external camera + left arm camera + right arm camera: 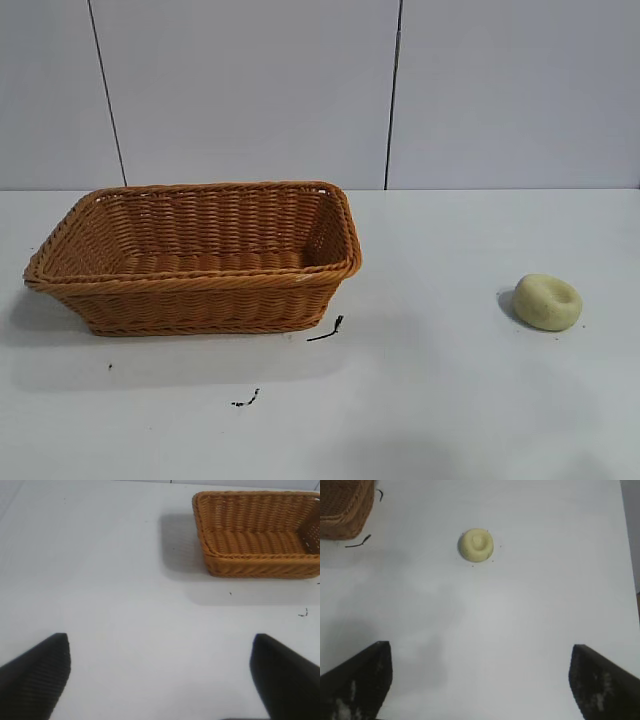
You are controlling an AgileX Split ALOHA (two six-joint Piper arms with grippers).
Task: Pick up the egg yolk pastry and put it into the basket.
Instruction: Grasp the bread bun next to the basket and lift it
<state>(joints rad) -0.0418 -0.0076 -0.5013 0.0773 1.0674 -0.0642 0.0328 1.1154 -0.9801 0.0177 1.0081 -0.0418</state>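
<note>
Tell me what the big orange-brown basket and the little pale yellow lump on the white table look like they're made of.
The large rectangular orange-brown woven basket looks like wicker or rattan, possibly plastic imitation: interlaced strands, a braided rim and a slight sheen. The small pale yellow-green rounded lump, the egg yolk pastry, looks smooth and matte, like soft dough or moulded foam, with a shallow dent on top; which one cannot be told.

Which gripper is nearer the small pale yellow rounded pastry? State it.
The right. The right gripper hangs open above the white table with the egg yolk pastry ahead of its fingers. The left gripper, open, faces the orange-brown woven basket; no pastry shows there.
</note>
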